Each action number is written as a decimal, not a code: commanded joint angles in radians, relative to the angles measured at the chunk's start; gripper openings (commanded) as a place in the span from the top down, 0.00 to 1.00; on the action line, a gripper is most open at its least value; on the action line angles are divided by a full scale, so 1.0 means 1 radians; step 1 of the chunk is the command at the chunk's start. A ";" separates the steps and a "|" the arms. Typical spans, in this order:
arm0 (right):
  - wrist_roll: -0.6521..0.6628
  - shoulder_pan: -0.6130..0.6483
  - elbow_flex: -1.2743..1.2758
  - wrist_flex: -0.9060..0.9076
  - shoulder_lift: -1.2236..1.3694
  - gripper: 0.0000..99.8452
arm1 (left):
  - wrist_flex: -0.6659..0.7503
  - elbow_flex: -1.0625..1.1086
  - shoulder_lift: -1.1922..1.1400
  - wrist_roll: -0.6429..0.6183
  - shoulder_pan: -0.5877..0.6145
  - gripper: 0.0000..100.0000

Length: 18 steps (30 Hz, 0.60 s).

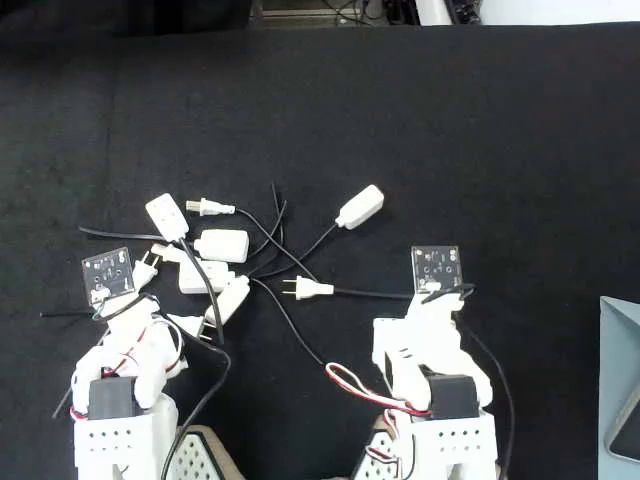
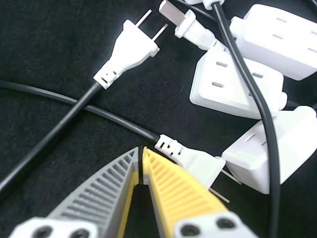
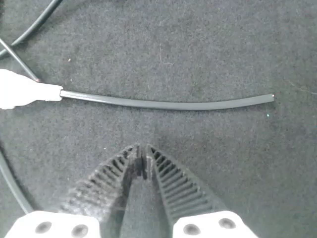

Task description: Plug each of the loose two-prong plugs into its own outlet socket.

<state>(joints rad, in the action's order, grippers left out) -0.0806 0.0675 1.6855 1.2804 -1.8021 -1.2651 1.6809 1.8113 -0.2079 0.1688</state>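
My left gripper (image 2: 141, 151), one finger grey and one yellow, is shut and empty over the cluster of white plugs and sockets. Just past its tips lies a plug (image 2: 190, 157) on a black cord, its prongs toward a white socket (image 2: 272, 153). Farther off lie a loose two-prong plug (image 2: 130, 49), another plug (image 2: 190, 27) and two more sockets (image 2: 237, 84) (image 2: 277, 34). My right gripper (image 3: 141, 152) is shut and empty above the black cloth, near the black cord (image 3: 168, 103) of another plug (image 1: 308, 290). A separate socket (image 1: 360, 207) lies farther back.
Black cords (image 1: 270, 235) cross among the sockets and trail toward the left arm (image 1: 125, 370). The right arm (image 1: 430, 360) stands beside it. A grey box (image 1: 620, 380) sits at the right edge. The black cloth (image 1: 450, 130) covers the table.
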 commanded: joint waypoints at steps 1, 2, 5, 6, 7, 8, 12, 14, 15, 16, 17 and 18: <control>0.008 -0.009 -0.001 0.003 -0.051 0.99 | -0.005 0.019 0.005 0.008 0.007 0.97; 0.008 -0.009 -0.001 0.003 -0.051 0.99 | -0.005 0.019 0.005 0.008 0.007 0.97; 0.008 -0.009 -0.001 0.003 -0.051 0.99 | -0.005 0.019 0.005 0.008 0.007 0.97; 0.008 -0.009 -0.001 0.003 -0.051 0.99 | -0.005 0.019 0.005 0.008 0.007 0.97; 0.008 -0.009 -0.001 0.003 -0.051 0.99 | -0.005 0.019 0.005 0.008 0.007 0.97; 0.008 -0.009 -0.001 0.003 -0.051 0.99 | -0.005 0.019 0.005 0.008 0.007 0.97; 0.008 -0.009 -0.001 0.003 -0.051 0.99 | -0.005 0.019 0.005 0.008 0.007 0.97; 0.008 -0.009 -0.001 0.003 -0.051 0.99 | -0.005 0.019 0.005 0.008 0.007 0.97; 0.008 -0.009 -0.001 0.003 -0.051 0.99 | -0.005 0.019 0.005 0.008 0.007 0.97; 0.008 -0.009 -0.001 0.003 -0.051 0.99 | -0.005 0.019 0.005 0.008 0.007 0.97; 0.008 -0.009 -0.001 0.003 -0.051 0.99 | -0.005 0.019 0.005 0.008 0.007 0.97; 0.008 -0.009 -0.001 0.003 -0.051 0.99 | -0.005 0.019 0.005 0.008 0.007 0.97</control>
<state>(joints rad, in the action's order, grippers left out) -0.0806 0.0675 1.6855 1.2804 -1.8021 -1.2651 1.6809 1.8113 -0.2079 0.1688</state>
